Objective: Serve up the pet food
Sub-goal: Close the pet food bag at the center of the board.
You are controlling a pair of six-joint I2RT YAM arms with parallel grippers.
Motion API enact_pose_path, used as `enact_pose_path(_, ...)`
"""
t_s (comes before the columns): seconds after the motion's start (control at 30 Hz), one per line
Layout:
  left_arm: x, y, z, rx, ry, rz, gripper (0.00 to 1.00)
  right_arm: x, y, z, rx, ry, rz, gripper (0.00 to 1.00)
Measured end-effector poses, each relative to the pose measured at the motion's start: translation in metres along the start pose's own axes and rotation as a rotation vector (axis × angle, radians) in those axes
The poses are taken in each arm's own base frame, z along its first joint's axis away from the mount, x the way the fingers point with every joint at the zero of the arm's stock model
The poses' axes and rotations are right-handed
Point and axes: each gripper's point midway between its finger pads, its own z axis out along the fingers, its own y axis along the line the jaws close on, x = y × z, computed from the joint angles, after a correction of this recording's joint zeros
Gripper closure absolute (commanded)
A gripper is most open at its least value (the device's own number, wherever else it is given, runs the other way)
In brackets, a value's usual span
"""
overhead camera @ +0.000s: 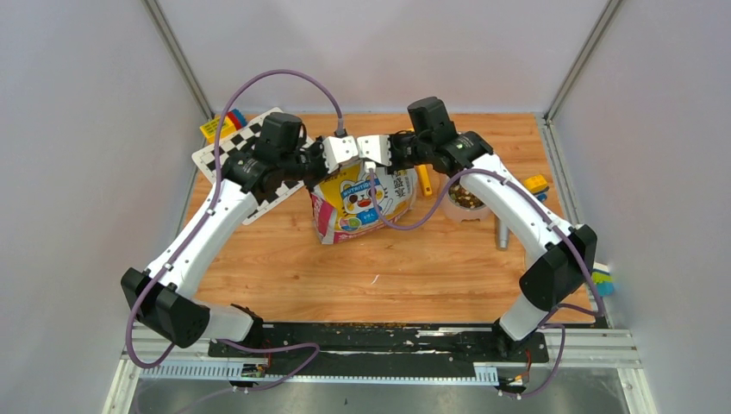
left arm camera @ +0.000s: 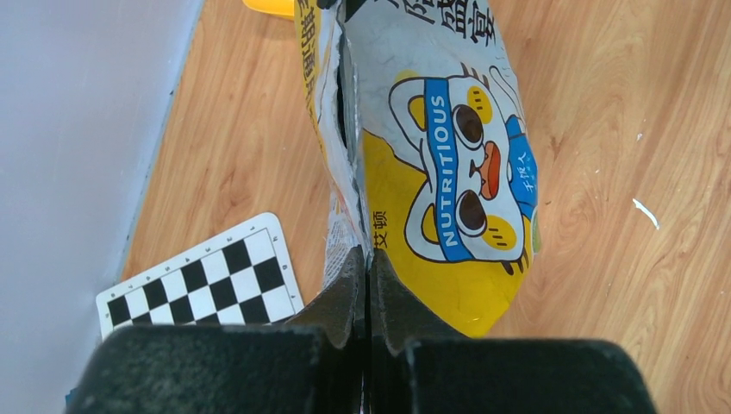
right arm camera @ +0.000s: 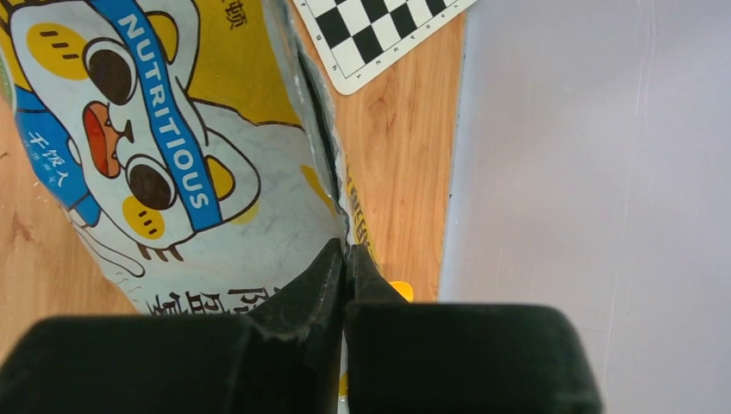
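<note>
Centre of the top view, both arms meet over the cat bag (overhead camera: 362,203), which stands upright on the tabletop (overhead camera: 345,276). Left fingers (left arm camera: 349,293) are together, pinched on the bag's top edge. Right fingers (right arm camera: 323,276) are likewise clamped on that edge from the other end, per both wrist cams. The mouth's just a thin slit btwn them, can't see inside. Pet food (overhead camera: 466,198): brown kibble shows in the bowl (overhead camera: 446,209), right of the bag, w/ the yellow scoop (overhead camera: 424,181) lying btwn the two. Risks, imo: pull unevenly and the film rips or slips a pinch, then the bag flops twd the bowl and dumps kibble on the wood. Purple cable (overhead camera: 405,222) drapes across the bag front and could snag it.
</note>
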Motion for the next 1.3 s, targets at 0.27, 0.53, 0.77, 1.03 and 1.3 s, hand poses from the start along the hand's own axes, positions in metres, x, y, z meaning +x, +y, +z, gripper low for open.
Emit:
enact_pose_path(0.27, 0.000, -0.001, -0.001, 0.006, -0.003, -0.002, 1.00, -0.003, 0.000, -0.003, -0.025, -0.002, 0.015, 0.83)
enact_pose_path(0.53, 0.000, -0.002, -0.002, 0.008, -0.002, -0.003, 1.00, 0.001, -0.014, -0.012, 0.012, 0.020, 0.030, 0.46)
enact_pose_path(0.77, 0.000, -0.002, -0.002, 0.008, -0.002, -0.003, 1.00, 0.024, -0.016, -0.023, 0.007, 0.077, 0.040, 0.48)
enact_pose_path(1.03, 0.000, -0.002, -0.002, 0.008, -0.002, -0.003, 1.00, 0.038, -0.031, -0.045, 0.025, 0.121, 0.041, 0.86)
enact_pose_path(1.3, 0.001, -0.003, -0.004, 0.006, 0.002, -0.004, 1.00, 0.044, -0.024, -0.049, -0.020, 0.146, 0.032, 1.00)
